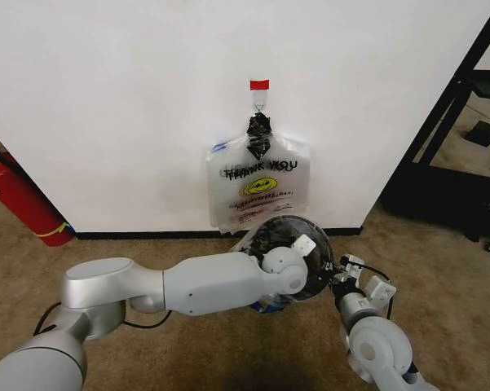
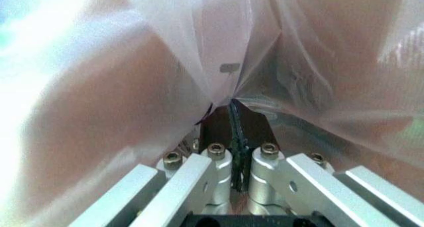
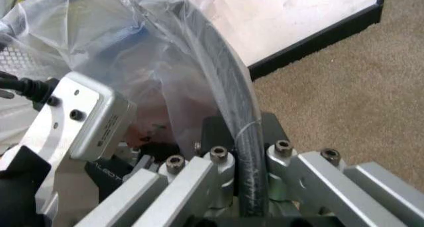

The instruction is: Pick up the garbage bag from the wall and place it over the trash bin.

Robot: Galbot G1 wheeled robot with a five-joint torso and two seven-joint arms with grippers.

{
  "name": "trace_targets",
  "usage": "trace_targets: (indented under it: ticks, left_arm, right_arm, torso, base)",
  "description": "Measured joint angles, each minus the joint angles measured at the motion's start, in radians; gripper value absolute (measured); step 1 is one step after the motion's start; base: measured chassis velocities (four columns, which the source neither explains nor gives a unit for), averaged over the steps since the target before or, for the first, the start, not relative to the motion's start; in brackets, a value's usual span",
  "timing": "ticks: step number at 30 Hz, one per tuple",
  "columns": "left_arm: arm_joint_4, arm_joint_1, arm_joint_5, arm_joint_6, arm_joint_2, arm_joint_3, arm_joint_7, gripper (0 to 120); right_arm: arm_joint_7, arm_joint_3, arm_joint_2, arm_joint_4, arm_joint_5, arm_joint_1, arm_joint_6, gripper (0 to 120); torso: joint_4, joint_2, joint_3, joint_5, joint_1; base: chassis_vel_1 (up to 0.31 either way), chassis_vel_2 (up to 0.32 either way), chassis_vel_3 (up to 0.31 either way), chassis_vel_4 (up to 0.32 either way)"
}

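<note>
- The wall (image 1: 130, 106) is plain white with a black skirting strip along the carpet; a small red tape patch (image 1: 259, 85) sits above a metal hook (image 1: 259, 103).
- From that hook a flat bundle of "THANK YOU" bags (image 1: 259, 189) hangs straight down, long axis vertical, gathered at the top by a black tie (image 1: 258, 134).
- A red fire extinguisher (image 1: 20, 199) leans at the wall's left end, cut off by the picture's edge.
- The left arm reaches across the carpet to the trash bin (image 1: 297, 244), which stands on the floor just below the bundle; the arm's wrist hides much of the bin's mouth and body.
- The garbage bag (image 3: 132, 63) is draped over the bin's rim, its thin clear film crumpled; how far down it reaches inside cannot be made out.
- The left claw (image 2: 233, 113) is closed, pinching a fold of the bag's film between its dark pads; the plastic blocks nearly all else in the left wrist view.
- The right claw (image 3: 247, 137), at the bin's right side, is clamped on the black rim (image 3: 232, 83) with the film caught over it.
</note>
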Motion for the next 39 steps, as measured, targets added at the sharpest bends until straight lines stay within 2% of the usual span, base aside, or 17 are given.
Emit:
trace_targets:
  ticks: [11,17,23,27,31,39]
  left_arm:
    - [0.068,0.021,0.038,-0.019,-0.034,-0.005,0.024,0]
    - [0.072,0.029,0.038,-0.052,-0.044,-0.018,0.030,0]
    - [0.030,0.037,0.021,-0.057,-0.027,-0.021,0.019,0]
    - [-0.033,0.022,-0.009,-0.023,0.012,-0.011,-0.015,0]
    - [-0.057,0.006,-0.030,0.001,0.029,-0.002,-0.034,0]
    - [-0.042,0.017,-0.050,0.008,0.023,0.033,-0.046,0]
  right_arm:
    - [0.007,-0.003,0.001,0.014,0.022,-0.003,-0.003,0]
    - [0.013,0.001,0.004,0.016,0.042,-0.005,-0.004,0]
    - [0.016,0.001,0.008,0.011,0.047,-0.005,-0.005,0]
    - [0.010,0.003,0.005,-0.001,0.013,-0.005,-0.003,0]
    - [0.003,0.000,0.006,-0.009,-0.015,-0.004,0.003,0]
    - [0.000,-0.005,0.011,-0.009,-0.031,-0.003,0.016,0]
  torso:
    - [-0.0002,0.000,0.000,0.0000,0.000]
    - [-0.0002,0.000,0.000,0.0000,0.000]
    - [-0.0003,0.000,0.000,0.0000,0.000]
    - [0.0000,0.000,0.000,0.0000,0.000]
    - [-0.0001,0.000,0.000,0.0000,0.000]
    - [-0.0002,0.000,0.000,0.0000,0.000]
  base:
    - [0.000,0.000,0.000,0.000]
    - [0.000,0.000,0.000,0.000]
    - [0.000,0.000,0.000,0.000]
    - [0.000,0.000,0.000,0.000]
    - [0.000,0.000,0.000,0.000]
    - [0.000,0.000,0.000,0.000]
